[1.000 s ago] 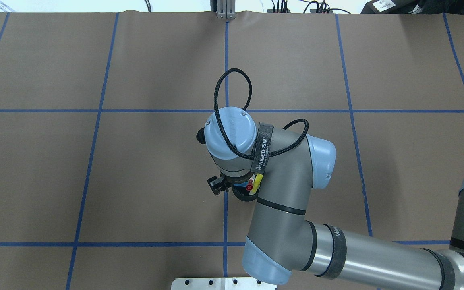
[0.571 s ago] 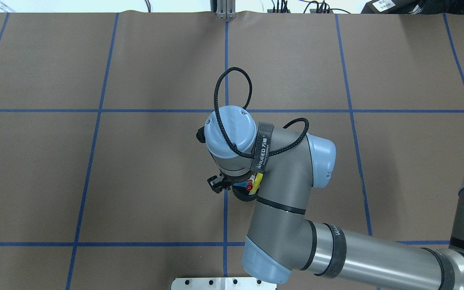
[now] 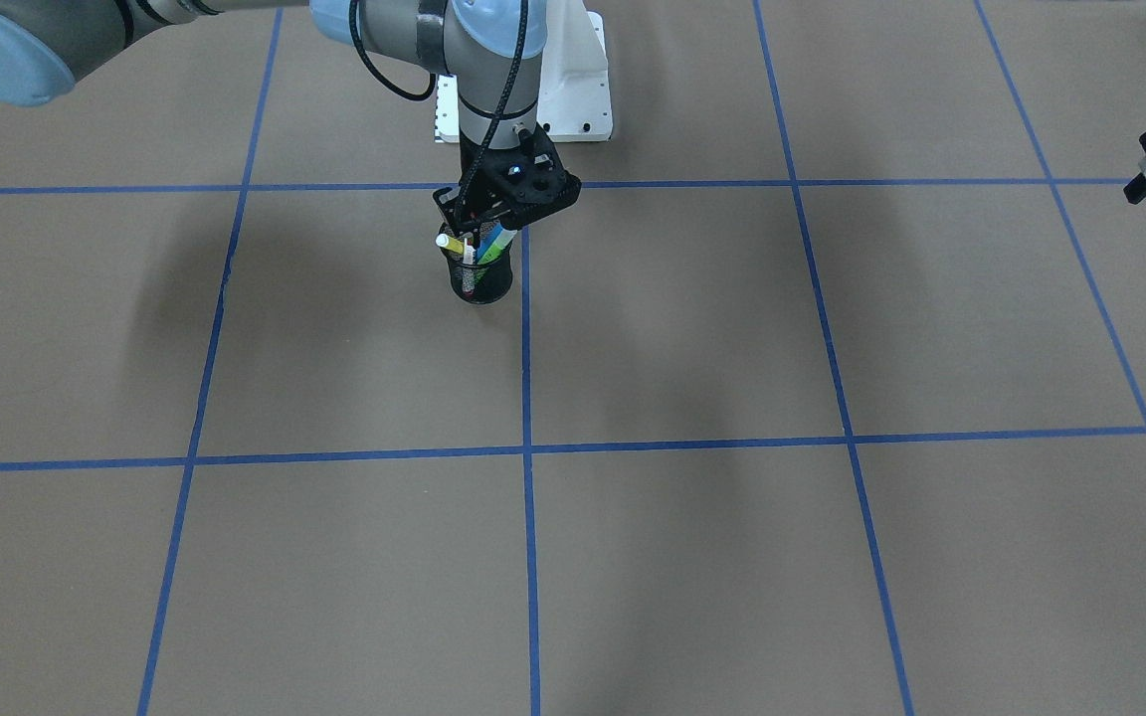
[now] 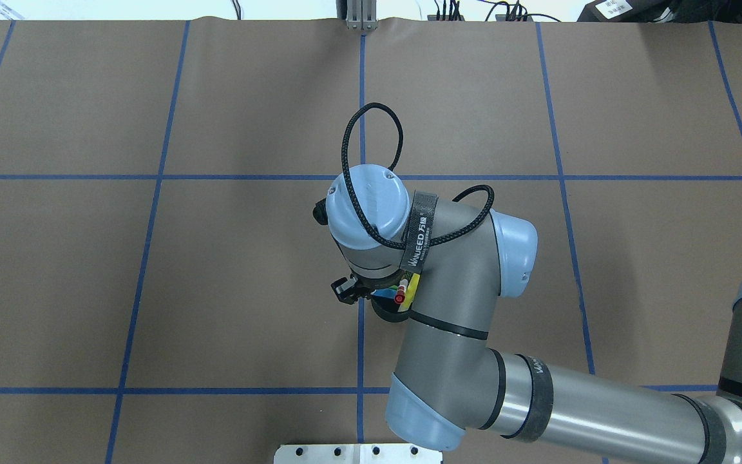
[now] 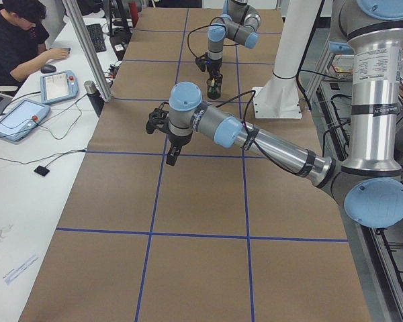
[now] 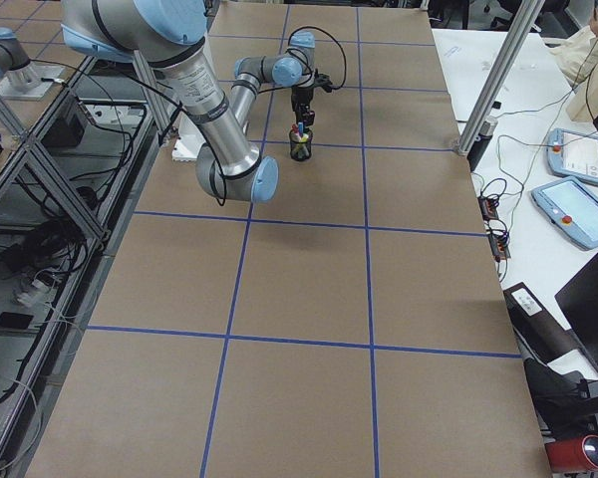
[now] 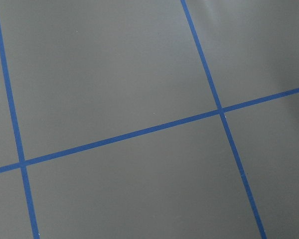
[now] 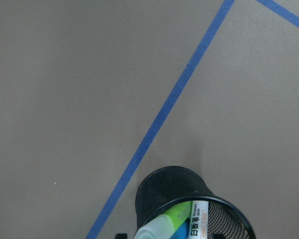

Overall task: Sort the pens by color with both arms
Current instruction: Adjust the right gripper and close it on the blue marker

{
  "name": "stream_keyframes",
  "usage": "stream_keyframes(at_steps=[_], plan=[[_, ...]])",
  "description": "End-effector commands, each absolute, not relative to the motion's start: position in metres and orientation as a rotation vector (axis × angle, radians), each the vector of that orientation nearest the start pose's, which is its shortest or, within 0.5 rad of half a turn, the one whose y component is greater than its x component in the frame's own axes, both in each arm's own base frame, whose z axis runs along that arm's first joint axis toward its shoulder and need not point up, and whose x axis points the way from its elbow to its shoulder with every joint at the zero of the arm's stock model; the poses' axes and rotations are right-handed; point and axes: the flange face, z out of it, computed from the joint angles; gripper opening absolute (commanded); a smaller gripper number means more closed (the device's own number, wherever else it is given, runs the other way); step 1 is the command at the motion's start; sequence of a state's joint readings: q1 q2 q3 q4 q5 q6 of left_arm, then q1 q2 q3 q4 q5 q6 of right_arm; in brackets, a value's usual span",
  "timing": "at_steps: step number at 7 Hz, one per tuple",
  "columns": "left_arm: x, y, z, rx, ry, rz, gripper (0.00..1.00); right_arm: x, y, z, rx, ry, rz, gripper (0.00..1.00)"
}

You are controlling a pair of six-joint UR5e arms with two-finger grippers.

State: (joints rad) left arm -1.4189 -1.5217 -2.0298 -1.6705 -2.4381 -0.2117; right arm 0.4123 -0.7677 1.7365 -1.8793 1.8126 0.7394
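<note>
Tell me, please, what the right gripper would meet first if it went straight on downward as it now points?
The right gripper would most likely meet the tops of the pens standing in the black mesh cup right beneath it; whether it already touches one is unclear.

Beneath the jaws of the right gripper, a black wire-mesh cup holds smooth, glossy plastic pens on matt brown paper striped with blue tape, while above them the right arm is satin grey metal.
</note>
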Motion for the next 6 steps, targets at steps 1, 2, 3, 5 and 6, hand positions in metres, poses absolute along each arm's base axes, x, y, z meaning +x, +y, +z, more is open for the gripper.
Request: stream_keyframes(at_steps=[1, 2, 3, 5, 6], plan=[[0.0125, -0.4608, 0.4385, 0.315, 0.919, 0.166, 1.0, -0.565, -0.369, 0.1493, 0.196, -0.676, -0.48, 0.57], [0.0124, -0.4606, 0.4378, 0.317, 0.919, 0.166, 1.0, -0.565, -0.369, 0.1493, 0.196, -0.676, -0.479, 0.57], [0.0125, -0.4605, 0.4377, 0.316, 0.92, 0.167, 1.0, -0.565, -0.369, 0.1506, 0.194, -0.673, -0.48, 0.57], [0.0125, -0.4605, 0.4377, 0.316, 0.92, 0.167, 1.0, -0.5648, -0.3689, 0.1502, 0.188, -0.666, -0.478, 0.55], [0.0132, -0.4605, 0.4377, 0.316, 0.921, 0.168, 1.0, -0.5648, -0.3689, 0.1504, 0.188, -0.665, -0.479, 0.51]])
